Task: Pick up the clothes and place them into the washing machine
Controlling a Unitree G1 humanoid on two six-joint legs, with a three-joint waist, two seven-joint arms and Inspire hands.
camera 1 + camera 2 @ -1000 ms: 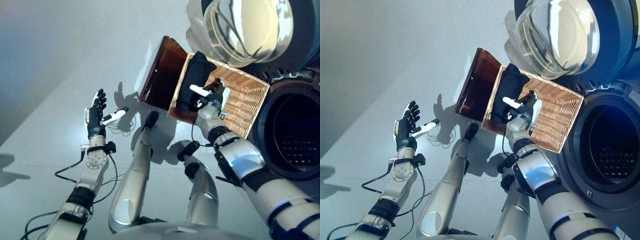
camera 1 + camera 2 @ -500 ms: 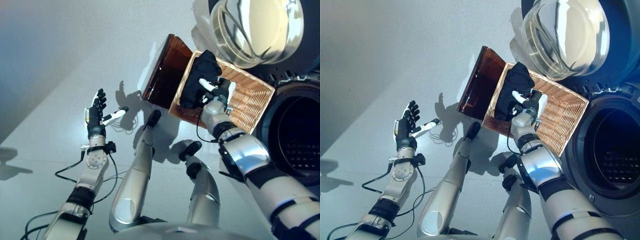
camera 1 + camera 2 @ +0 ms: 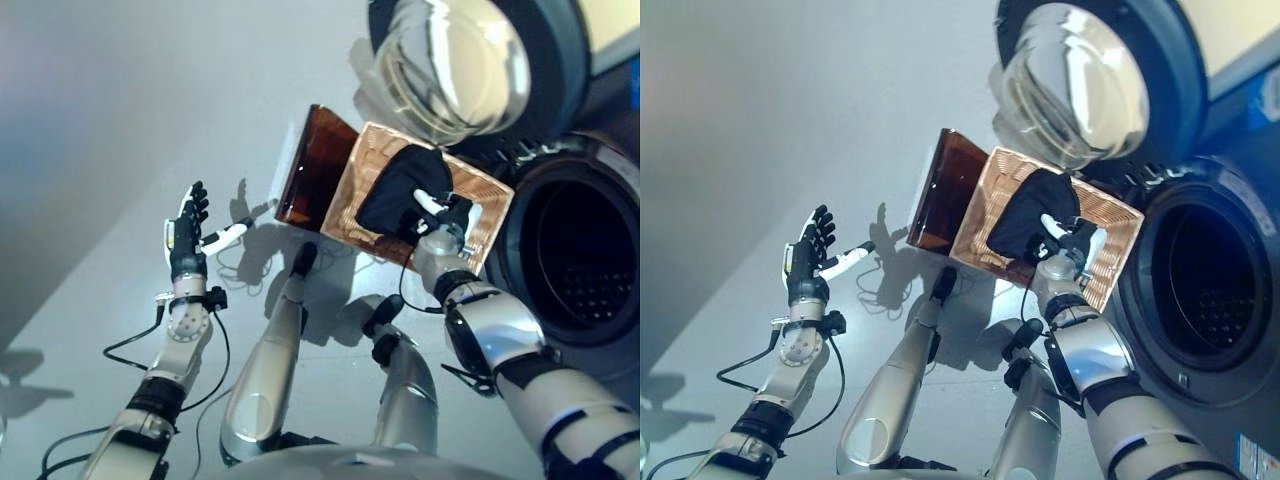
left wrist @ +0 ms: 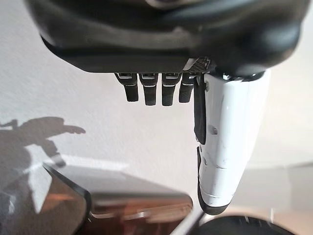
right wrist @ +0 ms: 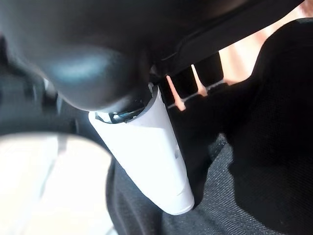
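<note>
The right hand (image 3: 440,215) pinches the black garment (image 3: 400,190) above the basket (image 3: 350,190); the washing machine (image 3: 1200,290) gapes unfilled. The left hand (image 3: 185,235) hangs spread, holding nothing.

Bright light, sharp floor (image 3: 120,120) shadows

1. Wicker basket (image 3: 480,205), woven, light tan, rectangular; sits on a brown glossy stand just beside the machine's front.
2. Brown translucent stand (image 3: 310,165), glossy, holds up the basket and juts out on its far-left side.
3. Grey floor (image 3: 120,120), smooth, pale; carries hard-edged shadows near the stand.
</note>
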